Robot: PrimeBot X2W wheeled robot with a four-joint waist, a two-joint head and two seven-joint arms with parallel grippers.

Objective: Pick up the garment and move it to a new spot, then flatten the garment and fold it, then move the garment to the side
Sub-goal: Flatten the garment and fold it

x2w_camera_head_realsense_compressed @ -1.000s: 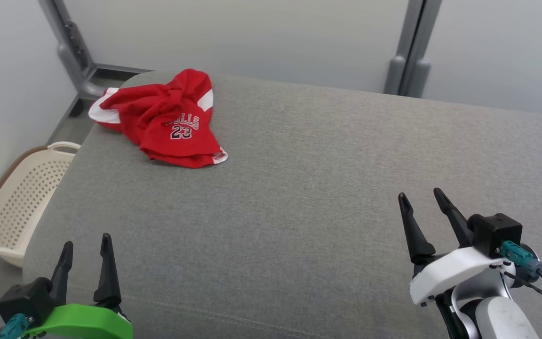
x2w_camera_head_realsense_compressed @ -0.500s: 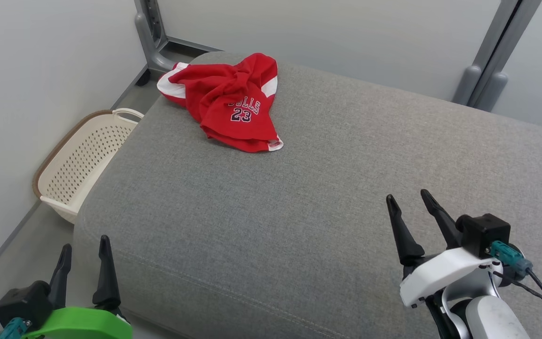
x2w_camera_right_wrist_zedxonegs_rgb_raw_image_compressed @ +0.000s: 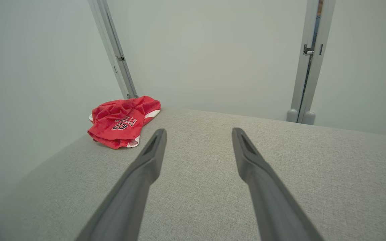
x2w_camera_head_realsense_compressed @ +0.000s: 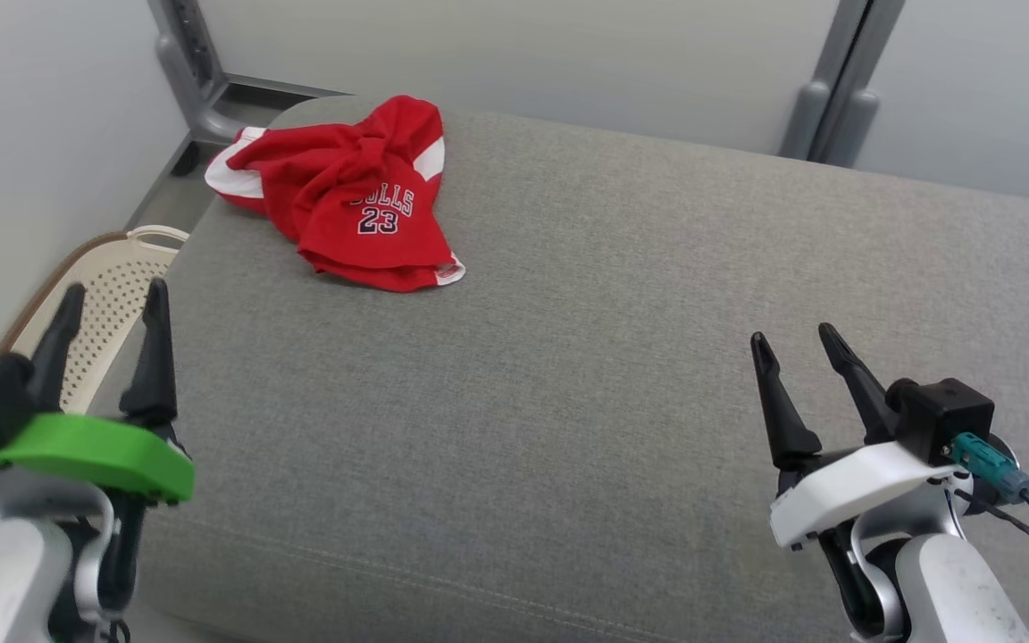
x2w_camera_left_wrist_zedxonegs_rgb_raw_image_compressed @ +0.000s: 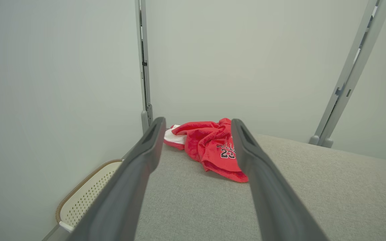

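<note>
Both gape empty — the dark-fingered left gripper [x2w_camera_head_realsense_compressed: 115, 293], nearer than the right gripper [x2w_camera_head_realsense_compressed: 792, 335], points at the crumpled red jersey [x2w_camera_head_realsense_compressed: 345, 201] on the grey fabric cushion's [x2w_camera_head_realsense_compressed: 568, 375] far-left corner.

The crumpled red fabric jersey [x2w_camera_head_realsense_compressed: 354, 201] carries white side panels, a red-and-white striped hem and dark, white-outlined lettering with a "23", against the flecked mid-grey weave of the broad fabric cushion [x2w_camera_head_realsense_compressed: 586, 357]. The cream plastic basket [x2w_camera_head_realsense_compressed: 112, 268] is patterned with rows of small holes and rimmed in brown. The left gripper [x2w_camera_head_realsense_compressed: 117, 299] has black fingers on a bright green mount, the right gripper [x2w_camera_head_realsense_compressed: 791, 338] black fingers on a white one; the wall panels [x2w_camera_head_realsense_compressed: 523, 54] are pale grey-green.
</note>
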